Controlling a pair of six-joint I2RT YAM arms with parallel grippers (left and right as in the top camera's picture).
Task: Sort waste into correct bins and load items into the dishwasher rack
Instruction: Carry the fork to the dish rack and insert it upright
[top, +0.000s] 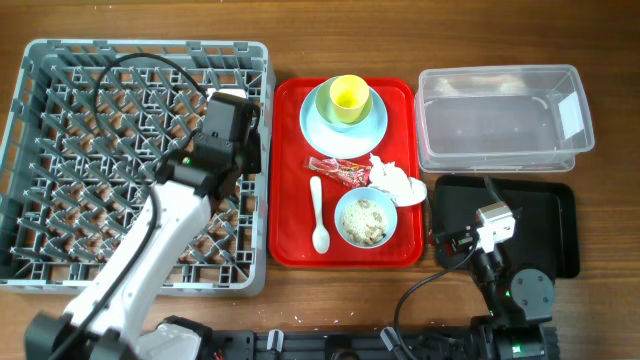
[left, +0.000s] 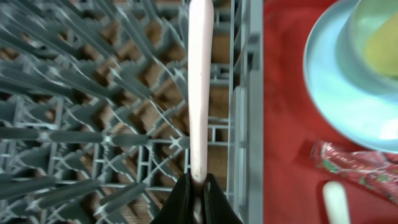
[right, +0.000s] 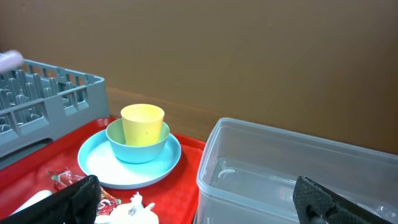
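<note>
The white plastic fork is pinched by the very end of its handle in my left fingers, which are closed tight on it. I take it for the fork because the spoon lies on the red tray, though the far end runs out of my wrist view and I cannot see tines. It hangs over the dishwasher rack, lengthwise along the inside of the wall that faces the tray; I cannot tell whether it touches any peg. The grip is my first worry. With so little handle between my fingers and all that length ahead, a knock against a peg could swing the fork round or pop it loose. The second is the wall. I am just inside it, so a small drift toward the tray would set the fork on the rim, or drop it back out beside the red snack wrapper. The third is the floor. The grid openings look wide next to this slim handle, so if I let go at a tilt it may slide between the pegs and wedge, or poke through toward the counter below. My right fingers are spread wide with nothing in them, near the clear tub, well apart from all this and no threat to it.
</note>
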